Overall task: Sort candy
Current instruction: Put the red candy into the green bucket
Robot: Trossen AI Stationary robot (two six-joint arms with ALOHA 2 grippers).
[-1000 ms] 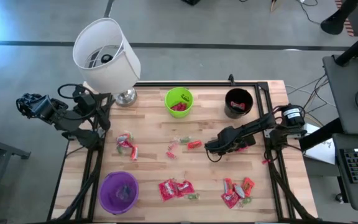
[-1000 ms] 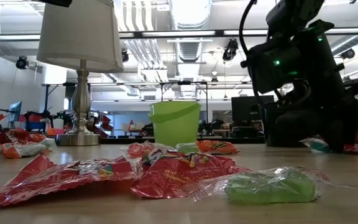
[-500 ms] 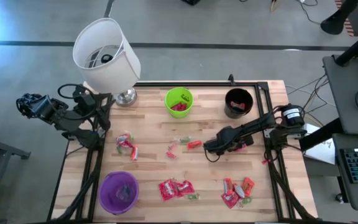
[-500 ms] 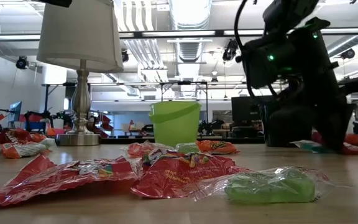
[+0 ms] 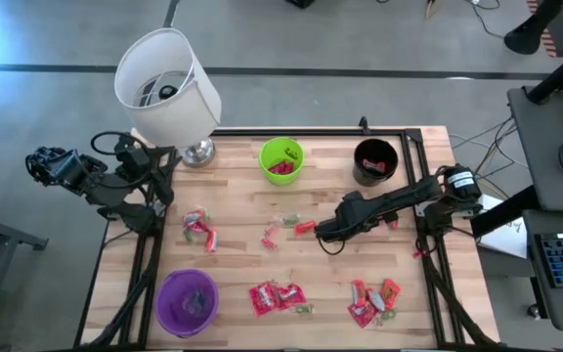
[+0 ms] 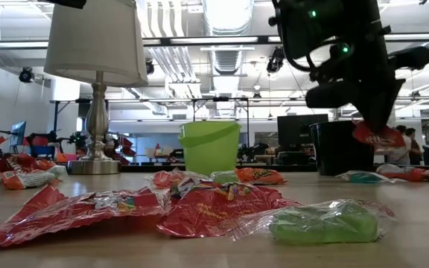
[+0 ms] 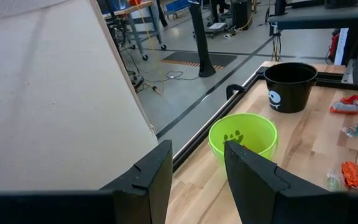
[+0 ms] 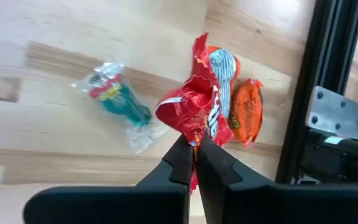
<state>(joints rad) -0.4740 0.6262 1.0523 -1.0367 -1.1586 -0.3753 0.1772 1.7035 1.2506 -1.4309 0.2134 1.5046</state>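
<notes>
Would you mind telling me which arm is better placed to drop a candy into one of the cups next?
The right arm, I'd say. Its gripper is already shut on a red candy packet, lifted above the table near the black cup. The left gripper holds nothing and waits off the table's left edge beside the lamp.

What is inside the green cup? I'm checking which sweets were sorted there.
Red wrapped candy lies at the bottom of the green cup. The left wrist view shows only a red sliver; the cup's near wall hides the rest.
</notes>
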